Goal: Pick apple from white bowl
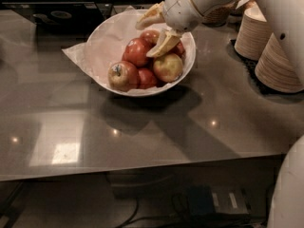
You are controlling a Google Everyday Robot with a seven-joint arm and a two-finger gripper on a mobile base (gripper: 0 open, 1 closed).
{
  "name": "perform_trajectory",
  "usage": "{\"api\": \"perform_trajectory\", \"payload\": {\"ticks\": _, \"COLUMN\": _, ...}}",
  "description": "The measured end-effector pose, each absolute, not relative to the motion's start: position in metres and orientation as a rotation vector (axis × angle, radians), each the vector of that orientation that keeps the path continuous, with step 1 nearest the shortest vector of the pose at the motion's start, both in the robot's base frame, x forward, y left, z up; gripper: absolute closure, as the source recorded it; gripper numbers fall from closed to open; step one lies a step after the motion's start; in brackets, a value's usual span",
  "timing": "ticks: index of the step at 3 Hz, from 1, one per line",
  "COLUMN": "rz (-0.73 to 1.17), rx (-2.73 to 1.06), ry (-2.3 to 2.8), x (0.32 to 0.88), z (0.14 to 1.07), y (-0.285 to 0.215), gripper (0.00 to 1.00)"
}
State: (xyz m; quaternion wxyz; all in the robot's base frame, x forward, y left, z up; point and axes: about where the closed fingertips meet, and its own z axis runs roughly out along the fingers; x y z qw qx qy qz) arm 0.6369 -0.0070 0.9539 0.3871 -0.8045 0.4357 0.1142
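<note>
The white bowl (107, 37), lined with crumpled white paper, stands at the back middle of the grey table. It holds several apples. The deep-red apple (137, 51) lies in the middle of the pile. A red-yellow apple (122, 75) is at the front left and a yellow-green blushed apple (167, 67) at the right. My gripper (154, 32) is open just above the pile. One of its fingers (150, 16) is over the bowl's back. The other finger (163, 42) points down between the deep-red and the yellow-green apple. It holds nothing.
Stacks of cream paper bowls (278, 56) stand on a black mat at the right, close to my arm. A dark tray (59, 15) lies at the back left. The table's front edge (142, 167) runs across the lower part of the view.
</note>
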Motion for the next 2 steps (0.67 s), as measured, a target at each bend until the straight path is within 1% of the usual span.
{"api": "perform_trajectory", "payload": {"ticks": 1, "rz": 0.305, "rx": -2.046, "ry": 1.103, "x": 0.6396, "z": 0.9522, "y": -0.0038, "gripper": 0.48}}
{"api": "perform_trajectory", "payload": {"ticks": 2, "rz": 0.323, "rx": -2.05, "ry": 1.087, "x": 0.6402, "z": 0.9517, "y": 0.0026, "gripper": 0.44}}
